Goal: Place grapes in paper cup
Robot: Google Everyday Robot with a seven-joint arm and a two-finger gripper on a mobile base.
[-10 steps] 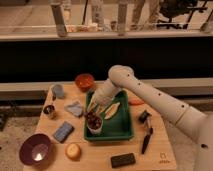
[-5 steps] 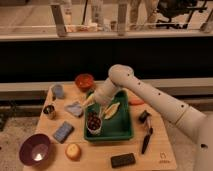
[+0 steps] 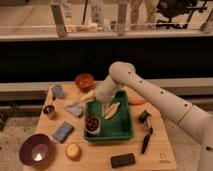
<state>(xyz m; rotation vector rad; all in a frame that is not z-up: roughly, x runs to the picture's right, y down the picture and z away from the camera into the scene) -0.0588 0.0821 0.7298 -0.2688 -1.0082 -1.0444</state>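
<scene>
The gripper (image 3: 99, 104) hangs over the left part of the green tray (image 3: 111, 138), which sits mid-table. It is just above and behind the cup (image 3: 93, 131). It is open wide, though the wrist and the dim light blur its tip. It is not touching the cup.

The cup stands upright in the tray's near-left corner, and the grapes (image 3: 92, 122) show as a dark cluster at its mouth. By that the placing looks done, or all but done. What seems left is lifting clear without tipping the cup. How deep the grapes sit cannot be made out.

A pale yellow thing (image 3: 112, 110) also lies in the tray, and its kind is unclear. Toward the table's left edge are a grey cloth (image 3: 75, 108), a can (image 3: 49, 111) and a mug (image 3: 58, 91), with an orange bowl (image 3: 84, 81) at the far edge. A purple bowl (image 3: 35, 149) fills the near-left corner. Dark tools (image 3: 146, 141) lie by the right edge, too small to name.
</scene>
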